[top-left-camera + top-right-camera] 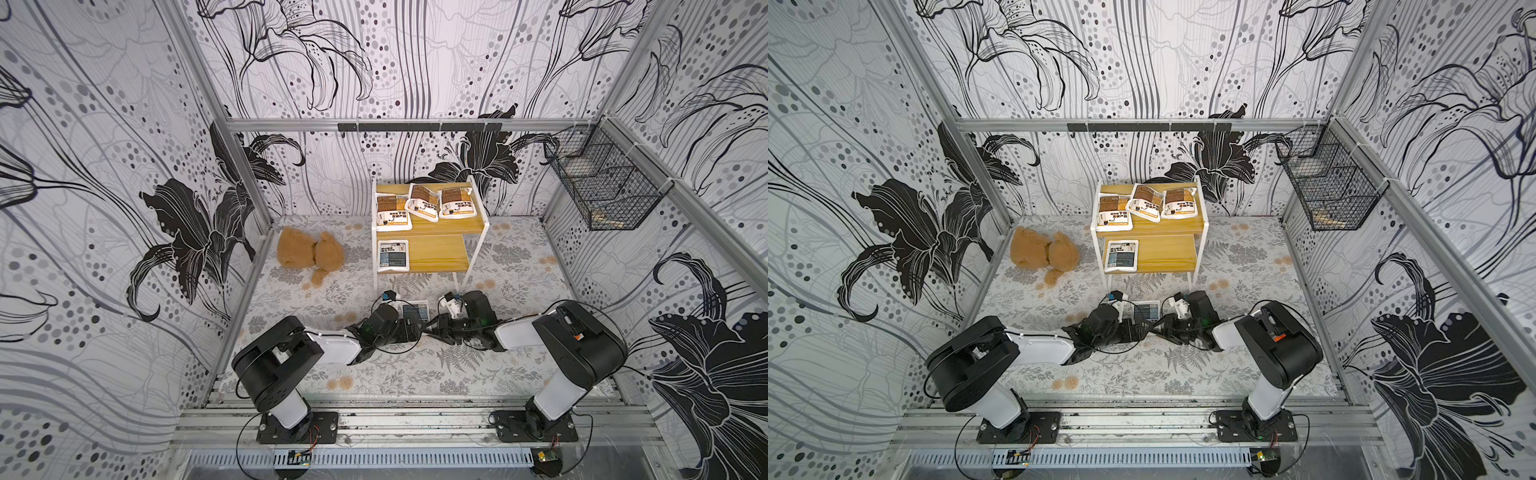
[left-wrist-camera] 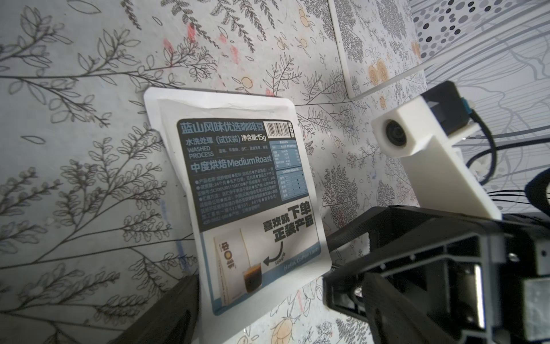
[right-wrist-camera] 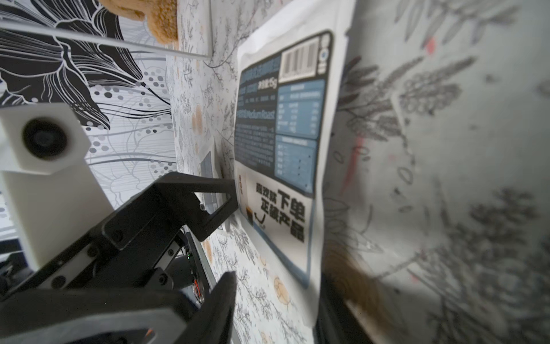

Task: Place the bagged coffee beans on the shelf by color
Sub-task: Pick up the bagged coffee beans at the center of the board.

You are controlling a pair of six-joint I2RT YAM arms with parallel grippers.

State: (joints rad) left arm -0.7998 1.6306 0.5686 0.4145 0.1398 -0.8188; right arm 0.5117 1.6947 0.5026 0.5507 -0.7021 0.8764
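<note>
A blue-panelled bag of coffee beans point(image 1: 415, 309) point(image 2: 244, 184) point(image 3: 285, 134) sits tilted up off the cloth between my two grippers. My left gripper point(image 2: 275, 323) point(image 1: 409, 328) is open, and its fingers point(image 3: 214, 199) stand on either side of the bag. My right gripper point(image 3: 276, 309) point(image 1: 432, 326) straddles the bag's near edge. One jaw is behind the bag and the other stands a gap away from it. On the shelf point(image 1: 440, 253), three brown-panelled bags point(image 1: 424, 201) lie on the upper board. One blue bag point(image 1: 392, 255) lies on the lower board.
A brown teddy bear point(image 1: 309, 255) lies left of the shelf. A black wire basket point(image 1: 602, 187) hangs on the right wall. The shelf's white legs point(image 1: 457, 282) stand just beyond both grippers. Patterned walls close in the cloth on three sides.
</note>
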